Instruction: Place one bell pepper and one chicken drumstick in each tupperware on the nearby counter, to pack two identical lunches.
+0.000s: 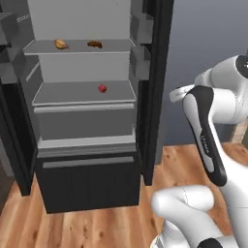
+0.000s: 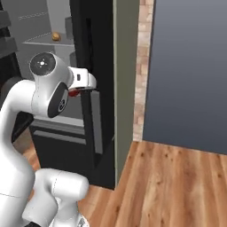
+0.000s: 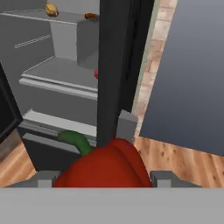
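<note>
My gripper [image 3: 105, 177] is shut on a glossy red bell pepper [image 3: 105, 166], whose green stem points up and left between the fingers. The right base view shows the gripper [image 2: 82, 88] in front of the dark fridge door edge, a sliver of the pepper [image 2: 73, 93] under it. A second bell pepper [image 1: 102, 88] sits on the fridge's middle shelf. On the upper shelf lie a golden-tan chicken drumstick [image 1: 61, 44] and a darker one [image 1: 95, 44]. The tupperware and the counter are out of view.
The open fridge [image 1: 82, 131] has grey shelves and a drawer below. Its dark door edge [image 3: 116, 65] stands upright close ahead of the hand. A grey wall panel [image 2: 190, 66] is on the right, with wooden floor [image 2: 168, 186] beneath it.
</note>
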